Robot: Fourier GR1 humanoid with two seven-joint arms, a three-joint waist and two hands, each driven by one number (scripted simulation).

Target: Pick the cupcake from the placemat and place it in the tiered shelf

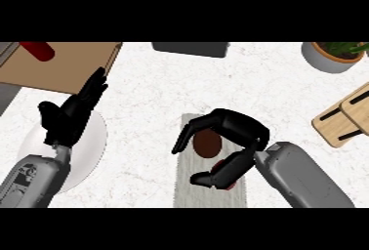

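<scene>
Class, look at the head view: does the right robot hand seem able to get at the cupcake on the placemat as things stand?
Probably yes. The right robot hand arches directly over the cupcake on the placemat, fingers and thumb curled on either side of it. Nothing lies between them.

Beneath you lies a white, faintly speckled counter top [144, 93], evenly lit. At the upper left you see a brown wooden board [57, 66] carrying a red cylinder [37, 50] — cut off by the view's edge. A dark grey box [191, 48] sits at top centre. At the upper right stands a grey pot holding a green plant [333, 54]. Your left shows a white plate [90, 146].
</scene>
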